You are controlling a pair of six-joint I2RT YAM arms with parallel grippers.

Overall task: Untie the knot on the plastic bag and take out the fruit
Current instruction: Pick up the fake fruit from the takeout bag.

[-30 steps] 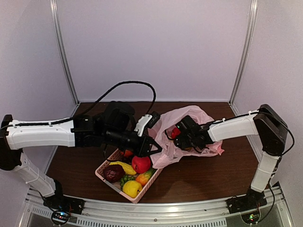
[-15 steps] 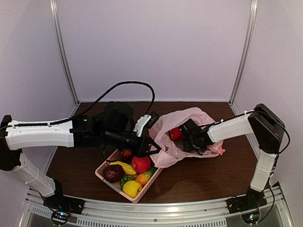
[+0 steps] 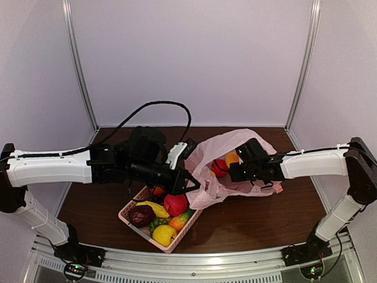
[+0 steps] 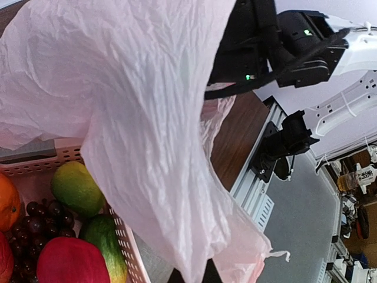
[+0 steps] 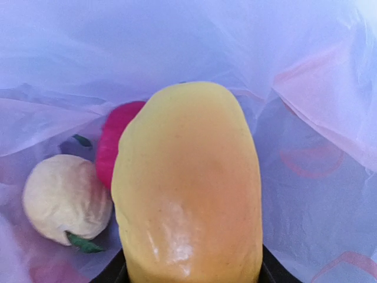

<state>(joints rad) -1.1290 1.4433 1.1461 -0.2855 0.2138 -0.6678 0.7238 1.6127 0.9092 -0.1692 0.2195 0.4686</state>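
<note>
The right tool is clamped on a yellow-orange fruit, which fills most of the right wrist view. It holds the fruit within the open mouth of the plastic bag. Behind that fruit, deeper in the bag, lie 2 more: a red fruit and a pale yellow fruit with a green leaf (the 2 sit just beside each other on the crinkled film). The left tool is shut on the bag's near-left edge, pinching the thin pink film and holding it above a corner of the pink latticed basket. The basket rests on the brown counter, close against the bag. It holds a red apple, a yellow lemon and a dark maroon fruit, among others.
</note>
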